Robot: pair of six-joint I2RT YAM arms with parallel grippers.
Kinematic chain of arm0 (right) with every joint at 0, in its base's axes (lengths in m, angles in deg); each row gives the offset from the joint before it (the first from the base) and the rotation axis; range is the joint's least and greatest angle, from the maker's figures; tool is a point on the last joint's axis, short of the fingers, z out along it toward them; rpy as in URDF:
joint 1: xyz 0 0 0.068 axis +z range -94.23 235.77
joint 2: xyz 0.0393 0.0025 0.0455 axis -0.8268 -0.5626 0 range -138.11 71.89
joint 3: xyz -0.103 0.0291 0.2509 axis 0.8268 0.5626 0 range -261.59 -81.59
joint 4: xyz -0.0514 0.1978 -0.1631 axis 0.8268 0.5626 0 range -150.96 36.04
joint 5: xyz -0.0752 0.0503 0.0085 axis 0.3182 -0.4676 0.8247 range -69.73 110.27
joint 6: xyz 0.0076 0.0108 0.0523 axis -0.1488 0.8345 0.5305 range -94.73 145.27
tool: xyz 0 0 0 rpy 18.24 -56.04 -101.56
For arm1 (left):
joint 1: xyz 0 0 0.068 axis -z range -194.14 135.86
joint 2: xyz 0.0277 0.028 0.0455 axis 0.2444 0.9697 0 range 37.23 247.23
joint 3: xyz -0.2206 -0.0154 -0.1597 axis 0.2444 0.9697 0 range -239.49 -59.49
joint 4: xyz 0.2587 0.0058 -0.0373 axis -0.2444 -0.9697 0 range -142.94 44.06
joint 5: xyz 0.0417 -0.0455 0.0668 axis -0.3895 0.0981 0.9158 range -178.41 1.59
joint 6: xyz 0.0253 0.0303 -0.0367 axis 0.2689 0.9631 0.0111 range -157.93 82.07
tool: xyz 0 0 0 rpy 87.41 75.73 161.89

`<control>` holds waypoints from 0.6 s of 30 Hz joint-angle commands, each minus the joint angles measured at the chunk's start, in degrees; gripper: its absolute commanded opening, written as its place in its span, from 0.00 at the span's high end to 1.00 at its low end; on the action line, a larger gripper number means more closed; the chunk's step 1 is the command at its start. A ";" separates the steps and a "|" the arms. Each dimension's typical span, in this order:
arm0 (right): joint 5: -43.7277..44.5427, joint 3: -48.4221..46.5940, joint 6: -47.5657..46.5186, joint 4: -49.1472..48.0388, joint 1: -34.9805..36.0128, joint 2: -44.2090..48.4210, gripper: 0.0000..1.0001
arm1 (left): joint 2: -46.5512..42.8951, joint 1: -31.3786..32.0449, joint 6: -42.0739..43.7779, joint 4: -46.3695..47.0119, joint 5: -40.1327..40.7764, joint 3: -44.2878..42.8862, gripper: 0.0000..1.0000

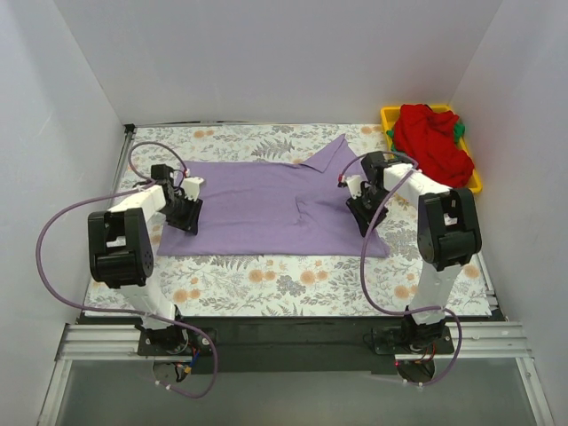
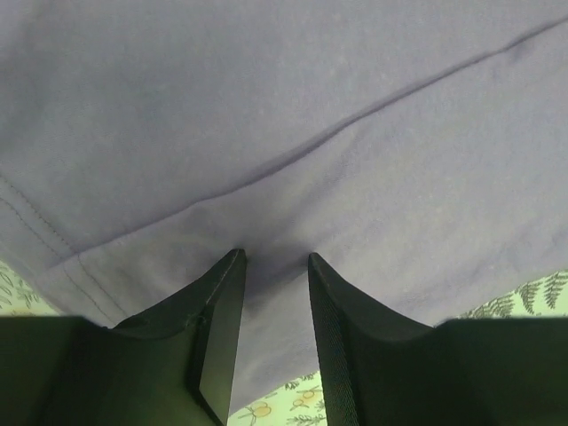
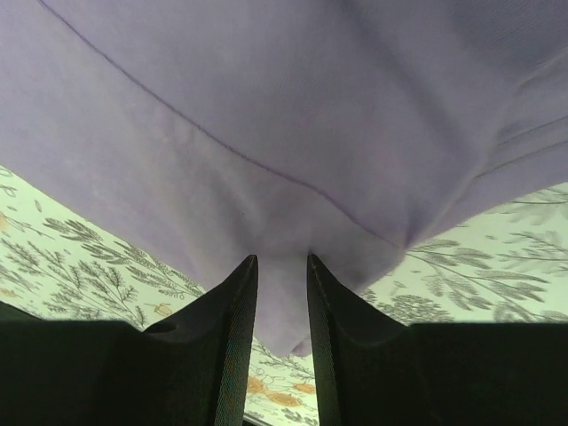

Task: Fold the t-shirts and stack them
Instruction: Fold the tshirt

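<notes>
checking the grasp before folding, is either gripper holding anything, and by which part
Neither holds the lavender-purple t-shirt: the left gripper is part open over its left end, the right gripper over its right end.

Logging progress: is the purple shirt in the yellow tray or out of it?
Out. The purple shirt lies on the floral cloth, under the left gripper and right gripper; the yellow tray holds a red shirt.

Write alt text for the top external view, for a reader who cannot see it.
A lavender t-shirt lies spread on a floral cloth, with the left gripper at its left end and the right gripper at its right end. At the back right, a yellow tray holds a red t-shirt and some green cloth.
</notes>
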 commanded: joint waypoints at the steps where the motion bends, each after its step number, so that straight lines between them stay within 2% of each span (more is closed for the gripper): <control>1: 2.57 4.46 -2.09 -0.38 1.73 0.31 0.65 | -3.51 -1.00 1.21 -3.36 2.80 5.05 0.67; 6: 0.03 10.45 -2.18 -0.29 4.02 4.96 0.65 | -8.00 -2.14 2.26 -5.55 1.93 10.16 0.67; 10: -6.38 9.68 -2.35 2.94 4.11 10.32 0.62 | -11.60 -2.32 3.05 -8.62 -2.27 7.98 0.66; 14: -12.01 0.82 -1.83 5.24 3.41 10.78 0.58 | -10.82 -2.67 2.97 -11.27 -7.30 -1.68 0.62; 16: -12.63 -7.70 -1.57 5.07 2.18 8.25 0.56 | -8.37 -3.28 1.66 -11.27 -9.23 -8.80 0.58; 17: -12.63 -10.69 -1.39 4.98 1.57 6.84 0.56 | -7.31 -3.90 0.78 -10.92 -10.98 -11.34 0.53; 18: -12.81 -17.51 -1.13 4.98 0.26 5.08 0.56 | -6.08 -4.43 0.07 -10.57 -11.78 -13.54 0.52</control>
